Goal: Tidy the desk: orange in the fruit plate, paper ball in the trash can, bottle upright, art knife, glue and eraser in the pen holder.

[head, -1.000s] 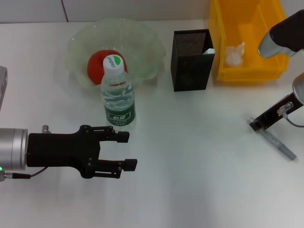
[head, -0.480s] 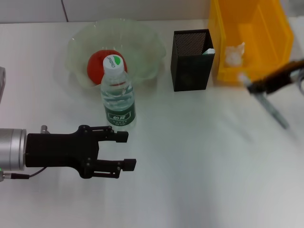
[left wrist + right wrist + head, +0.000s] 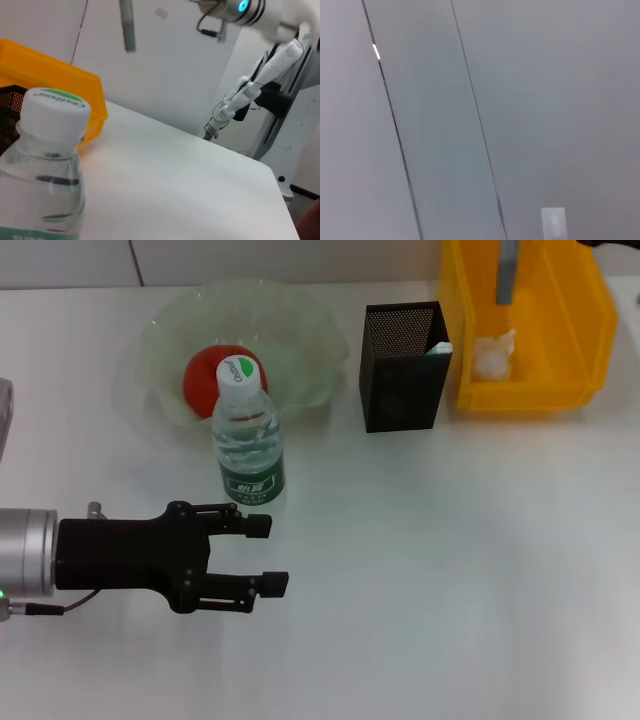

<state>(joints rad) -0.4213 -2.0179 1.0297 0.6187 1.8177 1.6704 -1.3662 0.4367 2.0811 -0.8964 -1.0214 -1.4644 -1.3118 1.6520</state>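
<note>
nearest on the white worktop [image 3: 430, 570], the left claw [image 3: 268, 555] hovers wide open with nothing in it, fingers pointing across the worktop just short of the upright bottle [image 3: 247, 435]. behind the bottle the orange [image 3: 208, 372] sits in the fruit plate [image 3: 300, 330]. the pen holder [image 3: 401, 367] stands beside that, and the paper ball [image 3: 493, 355] lies in the trash can [image 3: 560, 390]. a grey blade-like thing [image 3: 507, 265] hangs above the can; the right claw itself is out of sight.
</note>
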